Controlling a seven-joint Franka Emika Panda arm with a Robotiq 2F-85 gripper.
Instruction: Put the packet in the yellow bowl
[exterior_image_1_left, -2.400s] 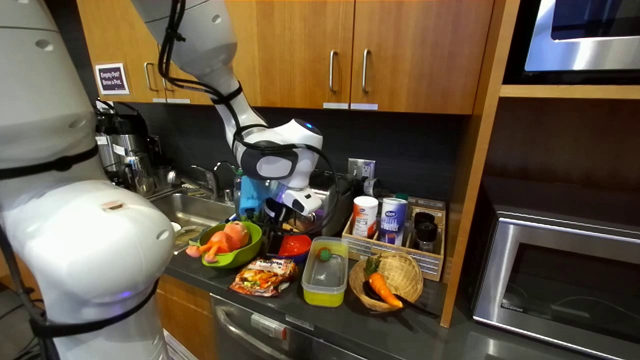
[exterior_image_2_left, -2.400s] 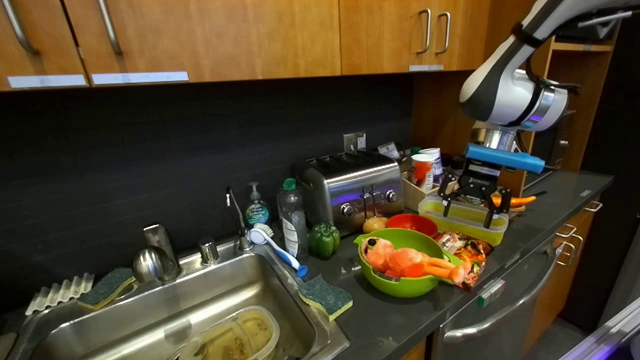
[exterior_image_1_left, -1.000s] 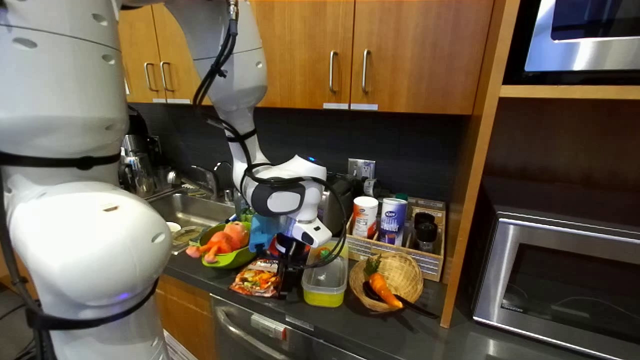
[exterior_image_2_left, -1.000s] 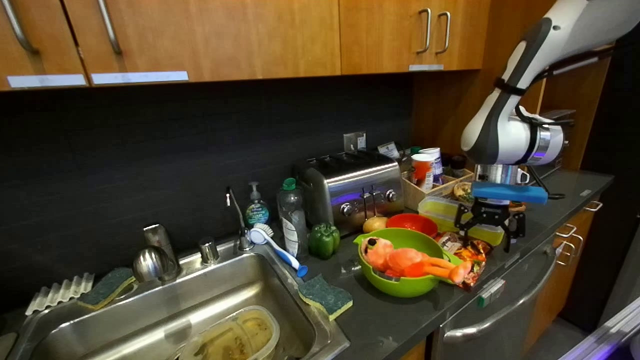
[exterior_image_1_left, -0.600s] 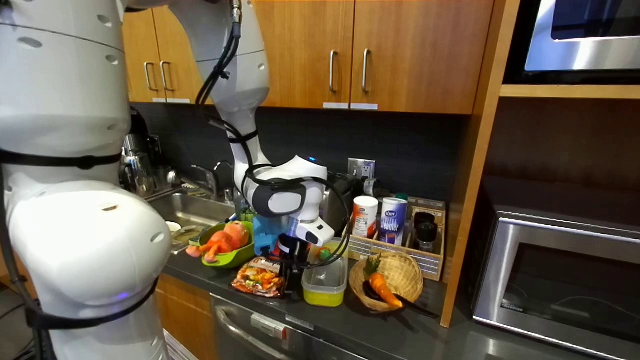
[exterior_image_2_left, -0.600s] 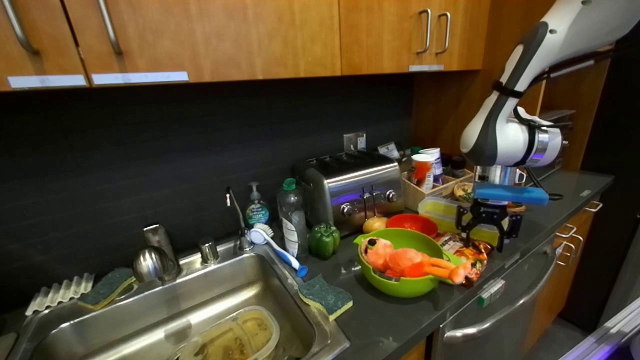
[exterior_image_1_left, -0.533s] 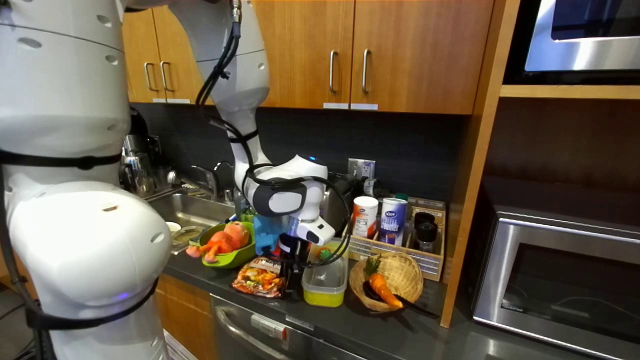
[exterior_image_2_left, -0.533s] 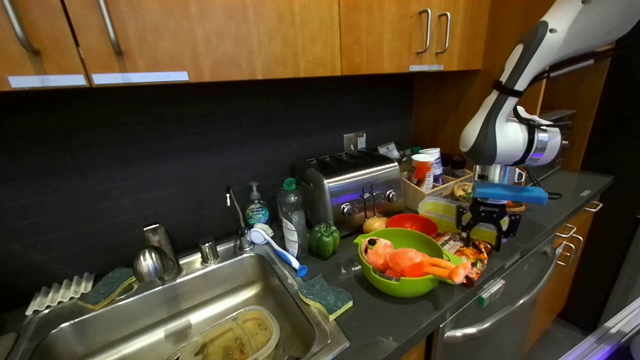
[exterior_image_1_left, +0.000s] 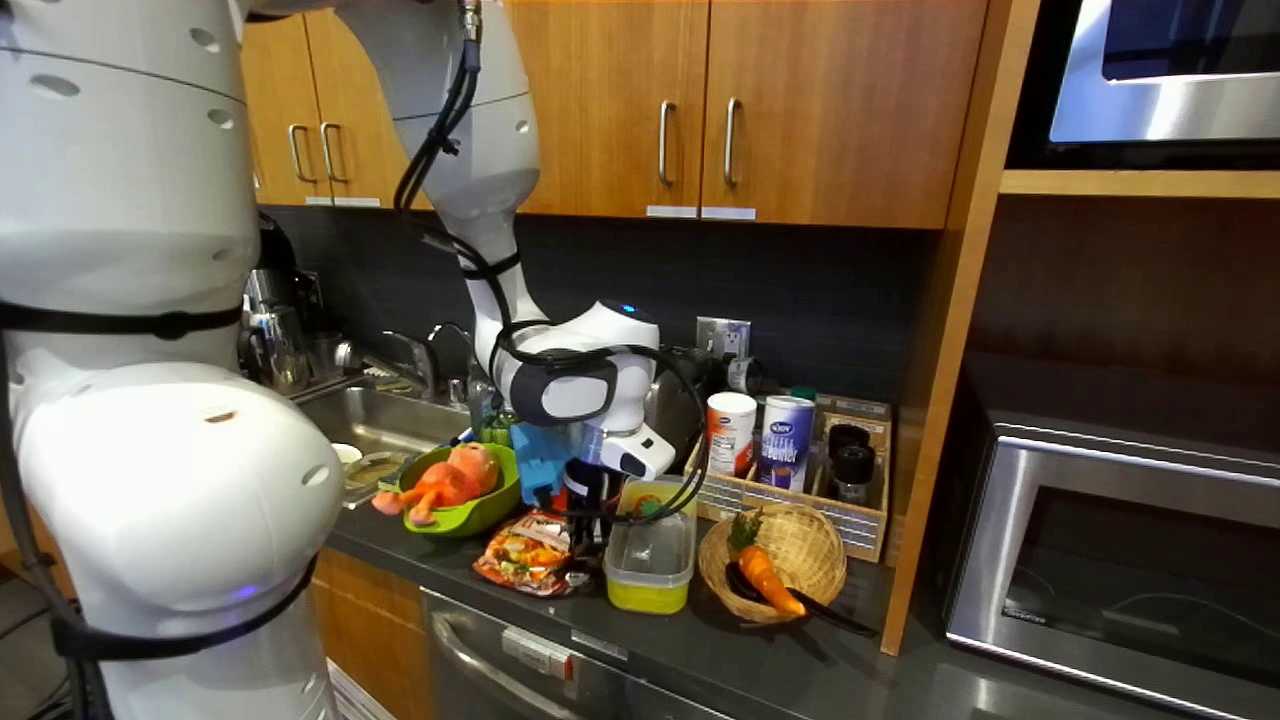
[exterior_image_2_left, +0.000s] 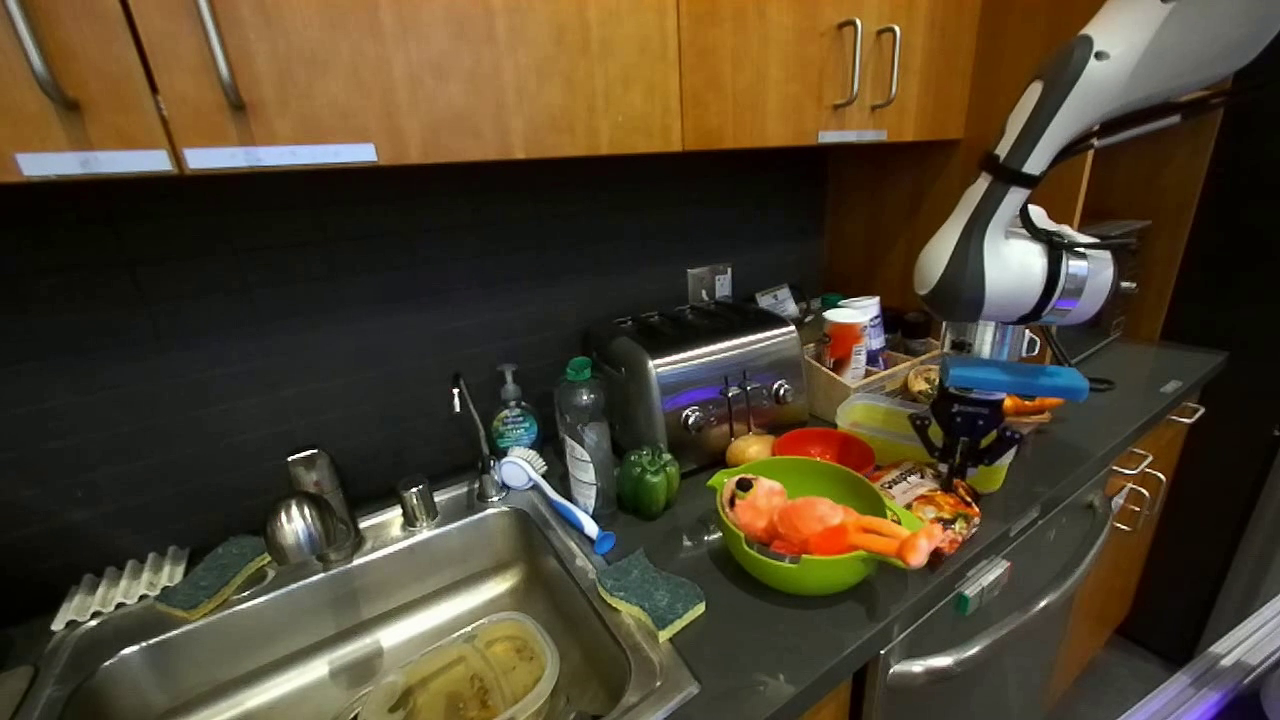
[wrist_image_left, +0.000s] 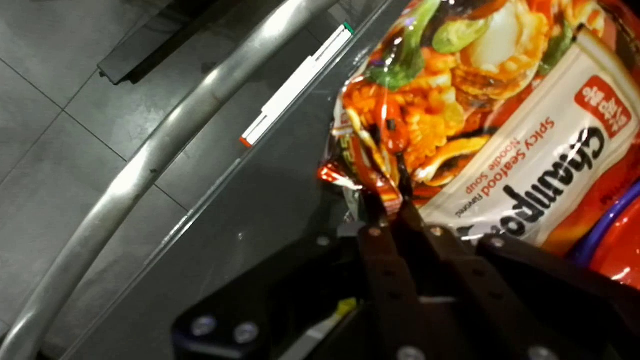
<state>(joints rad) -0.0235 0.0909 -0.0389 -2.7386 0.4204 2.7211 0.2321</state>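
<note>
The packet (wrist_image_left: 500, 125), an orange-red noodle pack with a pale label band, fills much of the wrist view. My gripper (wrist_image_left: 392, 200) is shut on its near edge, which is pinched into folds between the fingertips. In an exterior view the gripper (exterior_image_2_left: 955, 475) points down over the packet (exterior_image_2_left: 950, 515), whose far side looks tilted up. Low over the counter, the packet (exterior_image_1_left: 528, 555) lies just beside the yellow bowl (exterior_image_1_left: 647, 598), a deep translucent tub. That bowl holds a small red-and-green item (exterior_image_1_left: 648, 506). The arm partly hides the bowl in an exterior view.
A green bowl (exterior_image_2_left: 800, 575) with an orange plush toy (exterior_image_2_left: 815, 520) and a red bowl (exterior_image_2_left: 825, 447) crowd the packet. Beyond the tub sits a woven basket (exterior_image_1_left: 815, 540) with a carrot, before a canister box (exterior_image_1_left: 840, 525). The counter edge (wrist_image_left: 192, 215) is close.
My gripper came down to the packet, and its jaws closed on the packet's edge. It is now low over the counter, and the packet has shifted and bunched with it.
</note>
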